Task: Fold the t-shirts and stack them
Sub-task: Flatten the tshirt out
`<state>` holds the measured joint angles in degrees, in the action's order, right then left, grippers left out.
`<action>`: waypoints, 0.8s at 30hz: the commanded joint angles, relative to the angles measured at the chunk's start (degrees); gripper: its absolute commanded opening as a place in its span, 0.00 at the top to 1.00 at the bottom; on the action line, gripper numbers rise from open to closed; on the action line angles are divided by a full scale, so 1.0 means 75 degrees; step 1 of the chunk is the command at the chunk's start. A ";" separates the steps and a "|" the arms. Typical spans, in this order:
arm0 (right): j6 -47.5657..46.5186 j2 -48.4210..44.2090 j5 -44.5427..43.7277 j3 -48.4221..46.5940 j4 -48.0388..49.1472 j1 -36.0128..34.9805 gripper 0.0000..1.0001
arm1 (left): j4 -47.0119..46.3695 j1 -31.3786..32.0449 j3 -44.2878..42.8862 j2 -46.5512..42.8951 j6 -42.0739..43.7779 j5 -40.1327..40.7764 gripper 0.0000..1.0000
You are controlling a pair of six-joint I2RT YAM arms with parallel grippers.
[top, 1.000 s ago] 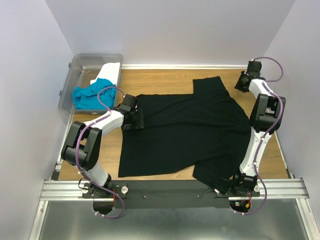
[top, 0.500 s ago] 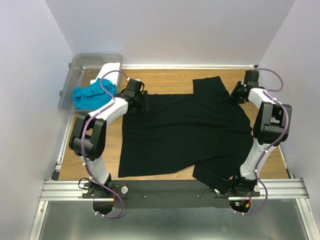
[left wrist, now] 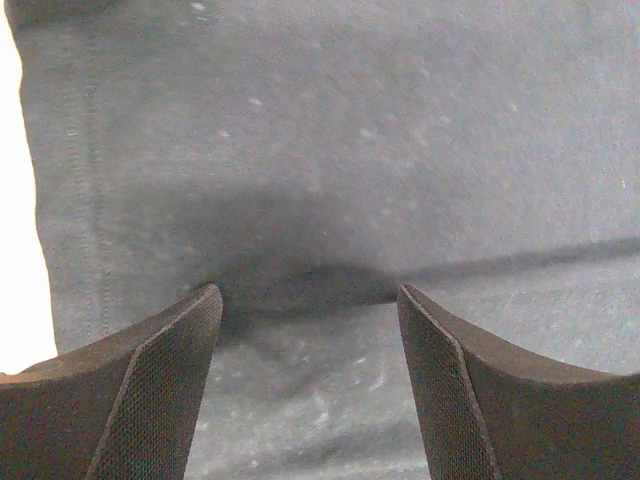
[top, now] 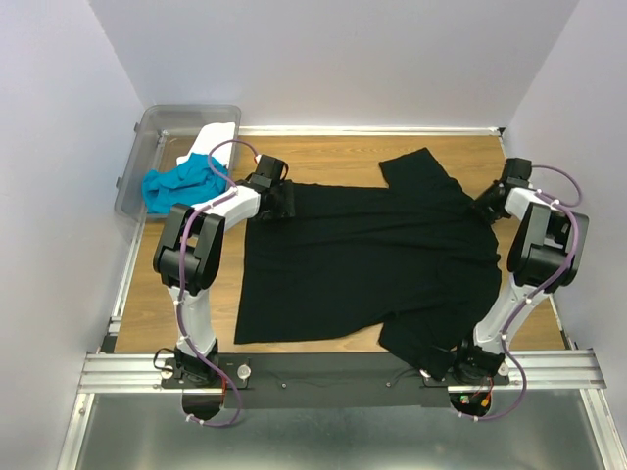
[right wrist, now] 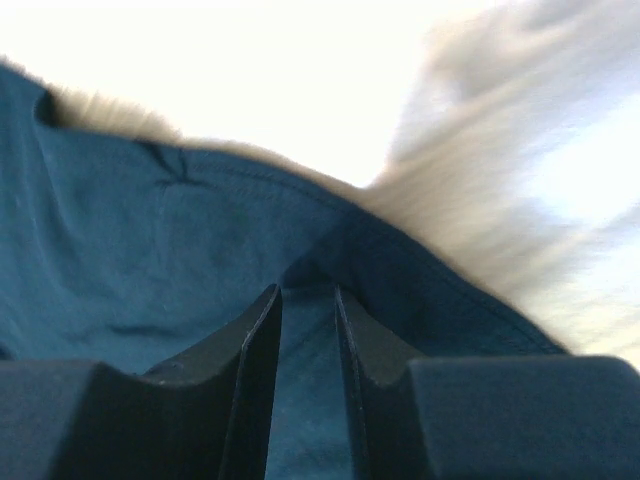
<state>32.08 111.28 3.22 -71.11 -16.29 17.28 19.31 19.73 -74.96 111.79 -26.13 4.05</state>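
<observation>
Clear bin; table, seemingly wooden

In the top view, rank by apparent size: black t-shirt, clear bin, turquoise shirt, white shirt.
1. spread plain black cloth t-shirt
2. clear plastic bin
3. bunched turquoise-blue cloth shirt
4. white cloth shirt, partly hidden; visible part only, so unsure

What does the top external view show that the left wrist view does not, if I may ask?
Only the top external view: the clear plastic bin with the turquoise t-shirt and white t-shirt, and the whole outline of the black t-shirt. Only the left wrist view: its stitched hem and the left arm's open jaws flanking a crease. Both: the black t-shirt.
</observation>
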 commanded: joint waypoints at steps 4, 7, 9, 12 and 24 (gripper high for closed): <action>0.0119 -0.0071 -0.1156 0.0342 -0.0417 0.0813 0.58 | -0.0056 -0.0099 0.0279 0.0130 -0.0008 -0.0095 0.21; -0.0372 -0.0270 -0.0830 0.0107 -0.0429 0.0813 0.51 | -0.0043 -0.0157 0.0245 -0.0021 -0.0067 -0.0119 0.21; -0.0596 -0.0388 -0.0466 -0.0139 -0.0417 0.0779 0.47 | 0.0003 -0.0181 0.0140 -0.0139 -0.0090 -0.0095 0.21; -0.1310 -0.0494 0.0108 -0.0537 -0.0452 0.0580 0.45 | 0.0132 -0.0216 -0.0235 -0.0303 -0.0020 0.0080 0.19; -0.2519 0.0418 0.1023 -0.1803 -0.0429 -0.0966 0.52 | 0.0448 -0.0486 -0.1817 0.0667 0.0390 0.0690 0.22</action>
<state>16.14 110.19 7.44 -80.68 -19.22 13.32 21.39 16.08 -86.06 112.66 -24.84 6.85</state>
